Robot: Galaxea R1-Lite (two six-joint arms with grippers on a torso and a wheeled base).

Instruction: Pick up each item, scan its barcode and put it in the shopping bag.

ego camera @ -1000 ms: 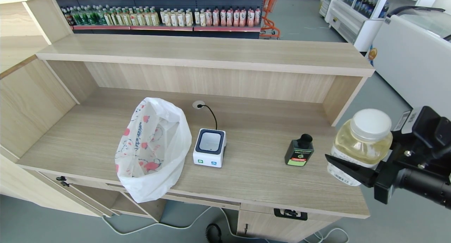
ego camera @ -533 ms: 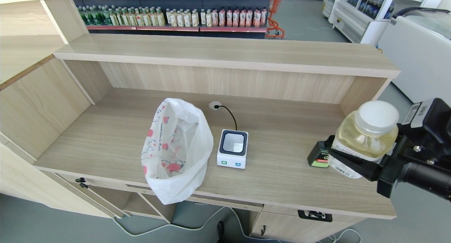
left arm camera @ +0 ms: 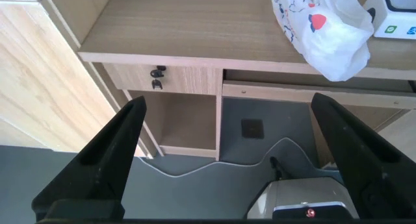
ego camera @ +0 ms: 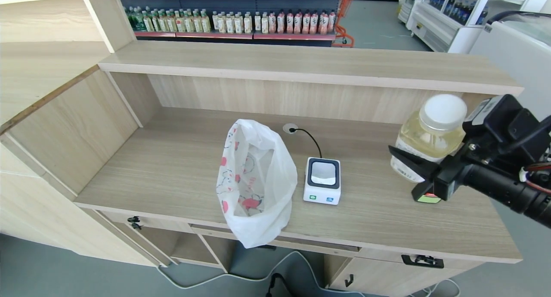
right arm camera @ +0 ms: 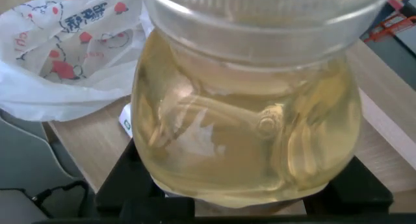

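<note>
Shop shelving lined with rows of drink bottles [ego camera: 232, 22] is seen in the head view behind a counter [ego camera: 181, 159] of pale wood-grain laminate with a raised back ledge. One shopping bag [ego camera: 256, 180] of thin, crinkled white plastic printed with red shapes is stood open at the front edge, its bottom sagging over it. Just beside it is placed one scanner [ego camera: 322, 180], a white rounded box with a dark-framed glass window, from which one black cable [ego camera: 310, 137] is led to a hole in the counter. To its right, one jar [ego camera: 430, 135] of clear plastic, round-shouldered, filled with pale yellow liquid and capped with a flat white lid [ego camera: 443, 109], is held upright above the counter, clamped between the black fingers of the right end effector [ego camera: 414, 160]. One small dark item [ego camera: 428, 198] with a green and red label is mostly hidden below it.

From the left wrist, the two flat black fingers of the left end effector [left arm camera: 229, 104] are shown spread wide apart over a grey floor [left arm camera: 195, 191], below the counter front, where one drawer [left arm camera: 166, 78] with a black handle [left arm camera: 156, 78] is fitted.

From the right wrist, the jar's glossy, bulging wall is seen close up, with the bag and a corner of the scanner beyond
</note>
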